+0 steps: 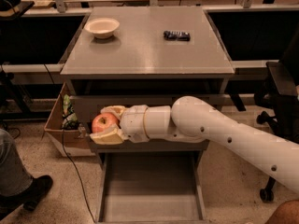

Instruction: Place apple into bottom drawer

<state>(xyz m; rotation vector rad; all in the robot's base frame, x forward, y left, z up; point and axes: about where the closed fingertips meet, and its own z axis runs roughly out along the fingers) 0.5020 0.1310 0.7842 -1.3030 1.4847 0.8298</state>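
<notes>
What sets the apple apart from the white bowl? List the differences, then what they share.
Colour: the apple is red-orange with a yellowish patch; the bowl is cream-white.
Shape: the apple is a solid ball; the bowl is shallow and open.
Place: the apple is held by the gripper in front of the drawer fronts, higher than the open bottom drawer; the bowl rests on the cabinet top.
Shared: both are round.

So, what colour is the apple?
The apple is red-orange, camera view; end effector holds it in front of the cabinet.
</notes>
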